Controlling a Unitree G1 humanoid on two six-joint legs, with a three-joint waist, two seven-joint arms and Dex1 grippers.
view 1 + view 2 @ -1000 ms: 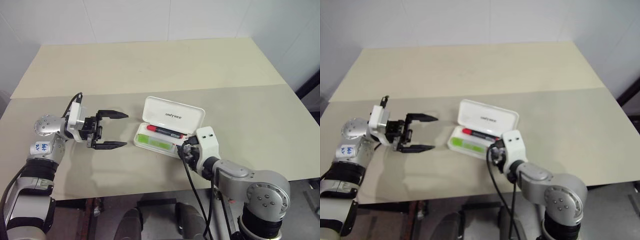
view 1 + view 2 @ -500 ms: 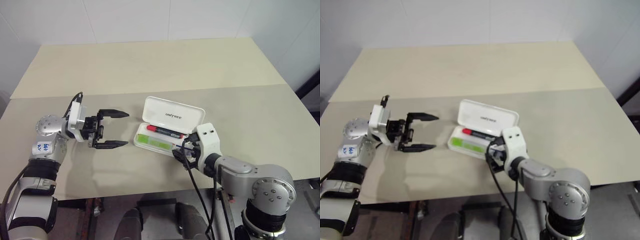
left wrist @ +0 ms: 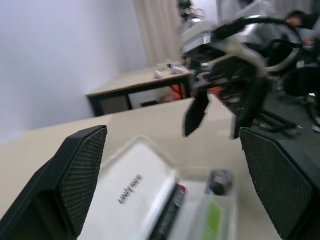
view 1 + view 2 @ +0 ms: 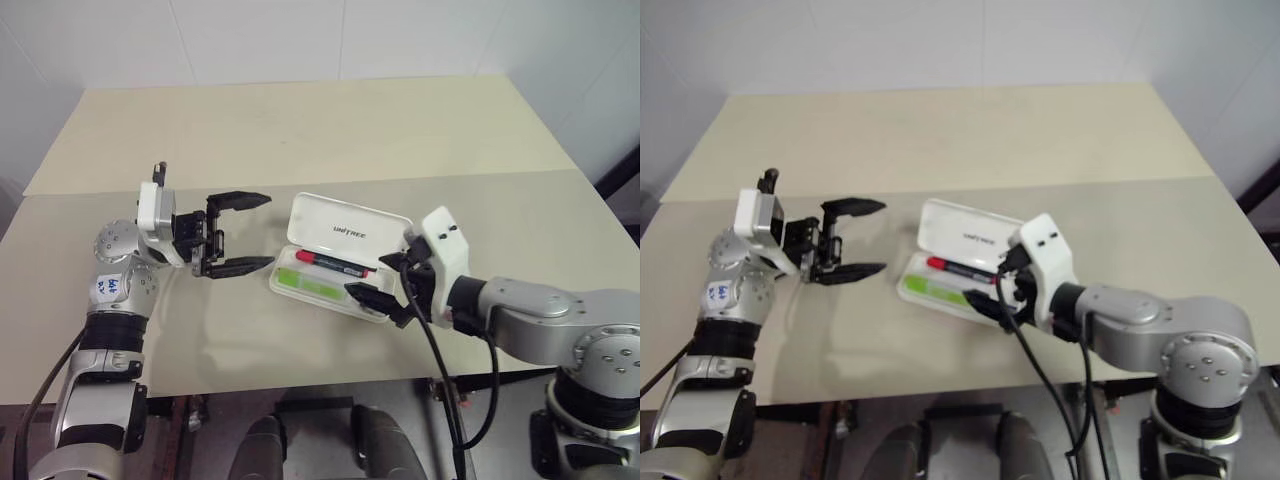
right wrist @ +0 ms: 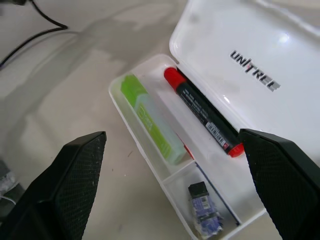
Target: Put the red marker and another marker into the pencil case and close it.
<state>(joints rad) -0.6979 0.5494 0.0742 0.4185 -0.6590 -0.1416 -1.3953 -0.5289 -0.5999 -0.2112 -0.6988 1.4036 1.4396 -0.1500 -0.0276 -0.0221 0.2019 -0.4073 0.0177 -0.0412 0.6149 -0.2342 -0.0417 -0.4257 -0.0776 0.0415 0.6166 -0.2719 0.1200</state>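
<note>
Head views: the pencil case [image 4: 345,256] lies open on the bench [image 4: 300,130], lid up, with the red marker [image 4: 331,264] and the green marker [image 4: 305,283] inside. The left end effector [image 4: 243,232] hangs beside it, spread wide and empty. The right end effector [image 4: 385,293] hovers over the case's near end, also wide.

Left wrist view: blurred, likely the opposite arm above the case.

Right wrist view: both markers lie side by side; a small dark item [image 5: 203,207] sits in the end compartment.

Open table [image 4: 250,130] surrounds the pencil case [image 4: 345,230]; raised lid blocks behind.
</note>
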